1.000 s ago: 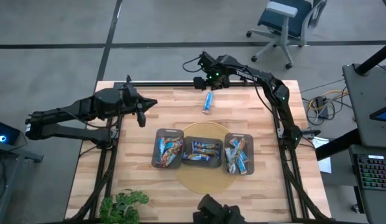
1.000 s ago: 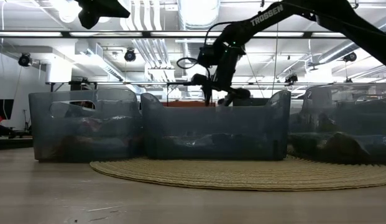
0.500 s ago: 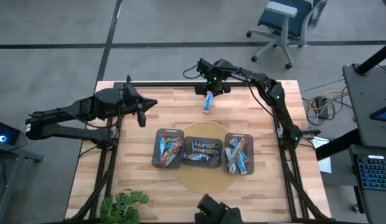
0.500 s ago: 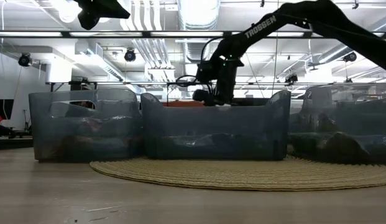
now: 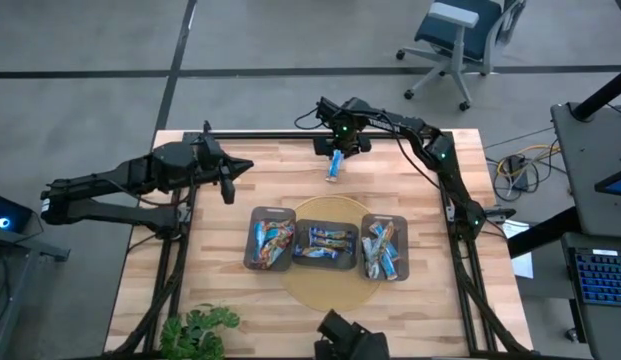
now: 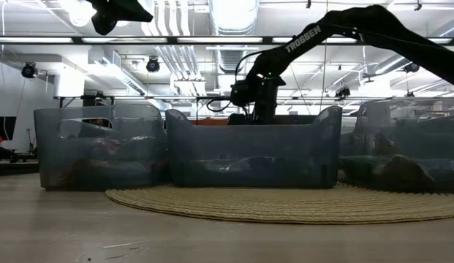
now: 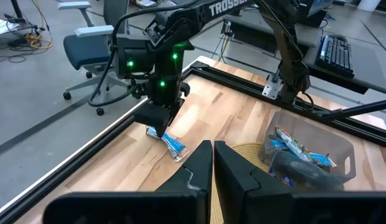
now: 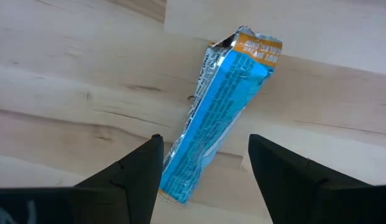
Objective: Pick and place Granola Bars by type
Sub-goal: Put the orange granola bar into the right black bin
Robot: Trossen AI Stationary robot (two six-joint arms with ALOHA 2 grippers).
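Blue bar far end hidden behind right jaws.

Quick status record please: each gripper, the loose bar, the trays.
right gripper: open, fingers either side of the blue bar, not closed on it
blue bar: flat on the table, behind the trays
left gripper: shut, holds nothing, hovering over the table's left
trays: three in a row, all holding bars
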